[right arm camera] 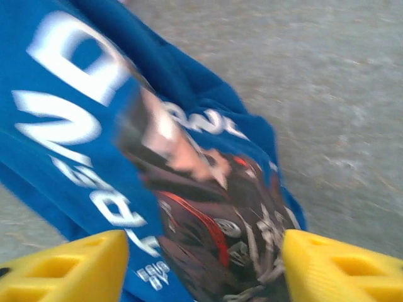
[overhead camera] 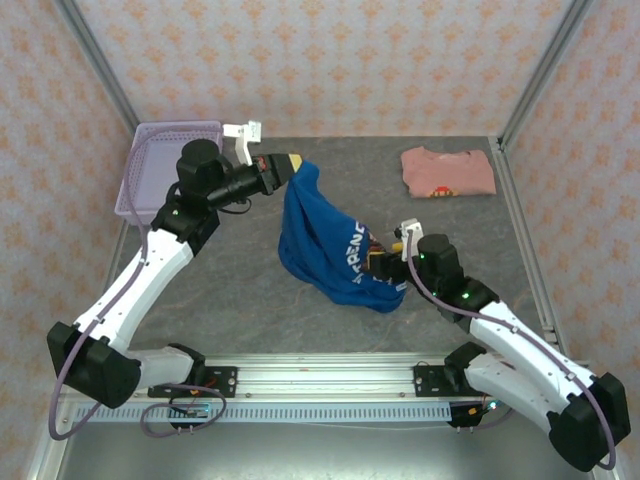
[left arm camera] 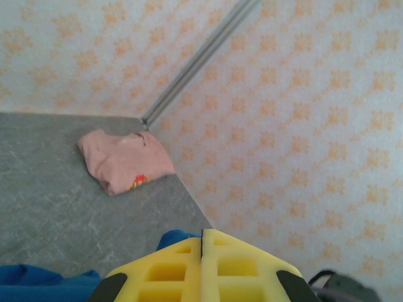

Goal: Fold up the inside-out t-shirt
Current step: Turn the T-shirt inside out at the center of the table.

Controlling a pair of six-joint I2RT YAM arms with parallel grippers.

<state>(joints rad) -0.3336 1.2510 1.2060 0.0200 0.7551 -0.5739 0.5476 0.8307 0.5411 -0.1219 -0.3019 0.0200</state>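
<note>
L gripper is clamped tight on a corner of the blue t-shirt, holding it up over mid table (rest drapes down). R gripper has its jaws wide apart at the shirt's printed lower end.

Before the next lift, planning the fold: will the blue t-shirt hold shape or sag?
Likely floppy: the blue t-shirt drapes from the shut left fingers. Probably light: that one pinch lifts it. Its crumpled lower end suggests pushing bunches it.
</note>
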